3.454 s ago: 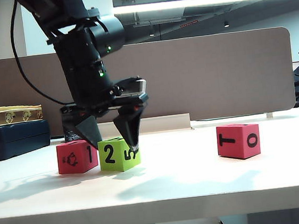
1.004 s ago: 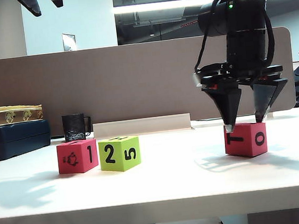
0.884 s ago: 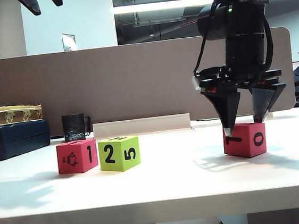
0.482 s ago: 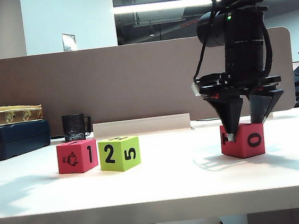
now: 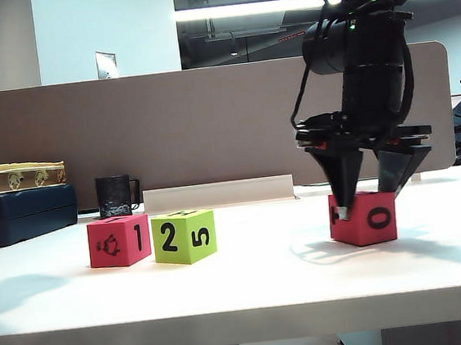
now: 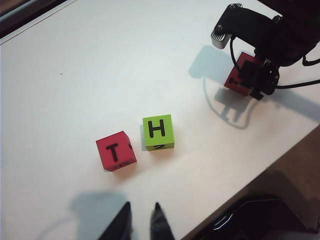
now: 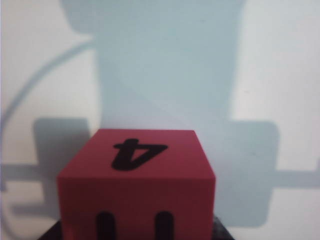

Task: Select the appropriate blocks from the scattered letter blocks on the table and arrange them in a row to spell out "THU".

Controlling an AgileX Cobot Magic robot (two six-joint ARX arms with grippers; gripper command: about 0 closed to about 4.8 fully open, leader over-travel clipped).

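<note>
White tabletop [image 5: 242, 282] with a thick front edge, backed by a beige divider panel [image 5: 209, 125]; a black mug [image 5: 116, 196] stands at the rear left, beside a dark box [image 5: 20, 215] with a yellow tray [image 5: 16, 176] on top of it. Two blocks sit side by side at left: a pinkish-red block [image 5: 119, 241] showing an animal figure and the digit 1 toward the exterior camera, and, just beside it but with a narrow gap, a lime green block [image 5: 184, 237] showing 2 and 5. From the left wrist view their upper faces read T [image 6: 116, 151] and H [image 6: 158, 132]. A third pinkish-red block [image 5: 364, 217] rests on the table well apart to the right, its side bearing the letter O. The right gripper [image 5: 369, 195] points downward over this block, its fingers straddling the block and closed against opposite sides. In the right wrist view the block [image 7: 136, 185] fills the lower frame, with the digit 4 on a side face. The left gripper [image 6: 141, 222], seen only in its own wrist view, hangs high above the near edge of the table, fingers drawn close together with a slim gap and nothing between them.
</note>
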